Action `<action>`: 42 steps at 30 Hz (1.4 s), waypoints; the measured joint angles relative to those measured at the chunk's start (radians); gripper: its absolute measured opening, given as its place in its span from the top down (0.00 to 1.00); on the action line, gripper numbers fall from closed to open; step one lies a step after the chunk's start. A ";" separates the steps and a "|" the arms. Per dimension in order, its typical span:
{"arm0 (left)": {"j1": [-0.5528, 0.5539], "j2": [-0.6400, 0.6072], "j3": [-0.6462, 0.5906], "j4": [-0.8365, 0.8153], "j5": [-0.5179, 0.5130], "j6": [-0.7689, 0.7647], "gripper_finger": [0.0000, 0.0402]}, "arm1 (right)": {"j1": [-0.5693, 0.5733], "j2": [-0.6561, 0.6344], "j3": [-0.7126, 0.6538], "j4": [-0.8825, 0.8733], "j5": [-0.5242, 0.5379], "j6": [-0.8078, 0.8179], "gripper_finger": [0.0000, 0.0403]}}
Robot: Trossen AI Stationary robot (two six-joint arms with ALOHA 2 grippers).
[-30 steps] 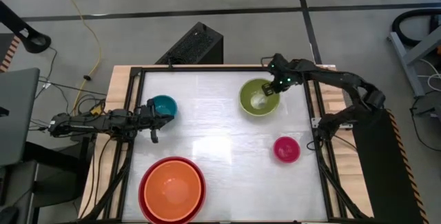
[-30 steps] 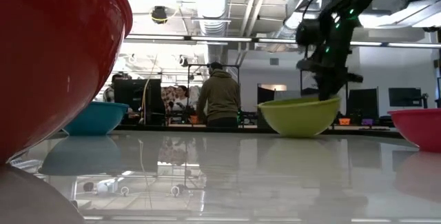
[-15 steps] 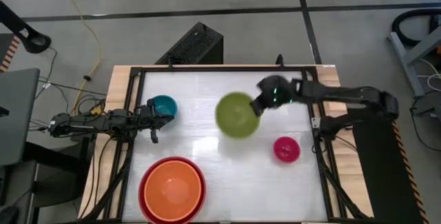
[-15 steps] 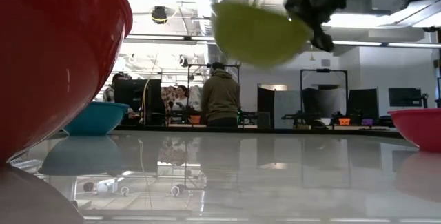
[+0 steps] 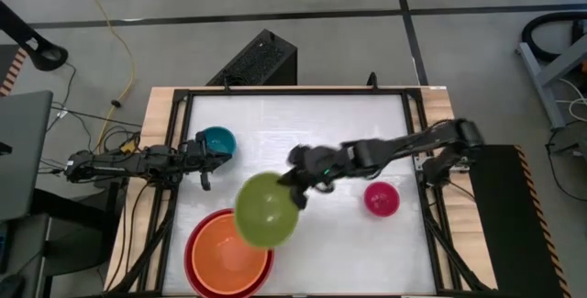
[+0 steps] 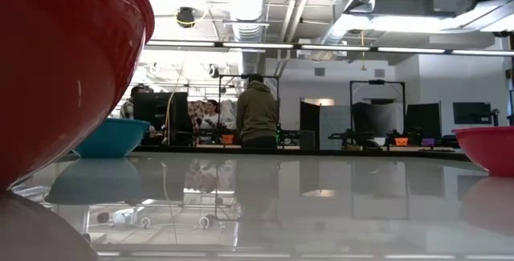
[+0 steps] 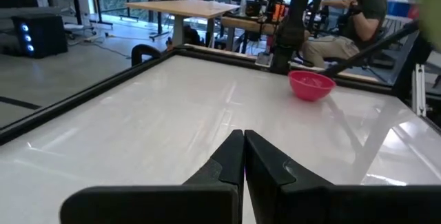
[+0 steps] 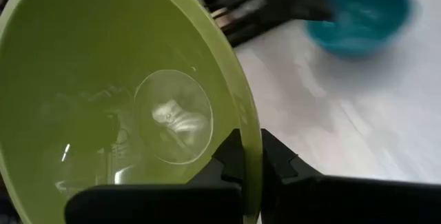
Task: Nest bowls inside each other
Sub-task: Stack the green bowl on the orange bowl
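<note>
My right gripper [image 5: 298, 191] is shut on the lime green bowl [image 5: 266, 210], carried high over the table's middle, beside the orange bowl [image 5: 225, 254]. The orange bowl sits nested in the big red bowl [image 5: 194, 259] at the near left. The small teal bowl [image 5: 218, 139] rests on its base at the left, beside my left gripper [image 5: 204, 162], which is shut and holds nothing. The pink bowl [image 5: 382, 198] stands at the right. The low view shows the red bowl [image 6: 64, 68], teal bowl [image 6: 112, 138] and pink bowl [image 6: 486, 147], not the green one. My right gripper pinches the green bowl's rim and wall [image 8: 251, 156] between its two fingers, one finger [image 8: 231, 156] inside the bowl and one [image 8: 275, 162] outside. The fingers come slanting down from the table's right. The bowl is lifted clear of the table and tilted.
A black frame [image 5: 293, 92] edges the white tabletop. Free tabletop lies between the teal bowl and the pink bowl. People and desks show in the room beyond the far edge.
My right gripper has lifted the green bowl off the far right of the table and swung it up and toward the near left, close to the orange bowl. The wrist has rolled and the bowl has tipped. The bowl has left the low view's top.
</note>
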 joint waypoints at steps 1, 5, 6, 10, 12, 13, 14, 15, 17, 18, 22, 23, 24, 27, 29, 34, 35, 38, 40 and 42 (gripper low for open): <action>0.000 0.000 0.000 0.000 0.000 -0.007 1.00 | 0.012 0.044 0.057 -0.017 -0.001 -0.012 0.94; 0.000 0.000 0.000 0.000 0.000 -0.032 1.00 | 0.053 0.232 0.293 -0.095 -0.026 -0.065 0.94; 0.000 0.000 0.000 0.000 0.000 -0.037 1.00 | 0.060 0.277 0.347 -0.115 -0.030 -0.079 0.94; 0.000 0.000 0.000 0.000 0.000 -0.041 1.00 | 0.070 0.446 0.538 -0.190 -0.037 -0.097 0.94; 0.000 0.000 0.000 0.000 0.000 -0.041 1.00 | 0.070 0.518 0.609 -0.210 -0.062 -0.099 0.94; 0.000 0.000 0.000 0.000 0.000 -0.041 1.00 | 0.069 0.548 0.639 -0.212 -0.080 -0.099 0.94; 0.000 0.000 0.000 0.000 0.000 -0.042 1.00 | 0.067 0.577 0.670 -0.212 -0.097 -0.099 0.94; 0.000 0.000 0.000 0.000 0.000 -0.042 1.00 | 0.065 0.600 0.697 -0.211 -0.103 -0.097 0.94; 0.000 0.000 0.000 0.000 0.000 -0.042 1.00 | 0.057 0.644 0.750 -0.221 -0.115 -0.093 0.94; 0.000 0.000 0.000 0.000 0.000 -0.042 1.00 | 0.056 0.661 0.770 -0.229 -0.123 -0.088 0.94; 0.000 0.000 0.000 0.000 0.000 -0.043 1.00 | 0.051 0.721 0.822 -0.263 -0.165 -0.076 0.94; 0.000 0.000 0.000 0.000 0.000 -0.043 1.00 | 0.050 0.729 0.824 -0.263 -0.172 -0.070 0.94; 0.000 0.000 0.000 0.000 0.000 -0.043 1.00 | 0.049 0.735 0.827 -0.263 -0.178 -0.062 0.94; 0.000 0.000 0.000 0.000 0.000 -0.043 1.00 | 0.046 0.735 0.828 -0.279 -0.184 -0.054 0.94; 0.000 0.000 0.000 0.000 0.000 -0.043 1.00 | 0.046 0.735 0.828 -0.282 -0.174 -0.054 0.94; 0.000 0.000 0.000 0.000 0.000 -0.043 1.00 | 0.048 0.735 0.828 -0.283 -0.163 -0.066 0.86; 0.000 0.000 0.000 0.000 0.000 -0.043 1.00 | 0.048 0.735 0.828 -0.281 -0.163 -0.066 0.83; 0.000 0.000 0.000 0.000 0.000 -0.043 1.00 | 0.048 0.735 0.828 -0.309 -0.161 -0.066 0.74; 0.000 0.000 0.000 0.000 0.000 -0.043 1.00 | 0.048 0.735 0.828 -0.331 -0.157 -0.066 0.70; 0.000 0.000 0.000 0.000 0.001 -0.043 1.00 | 0.048 0.734 0.828 -0.339 -0.158 -0.071 0.66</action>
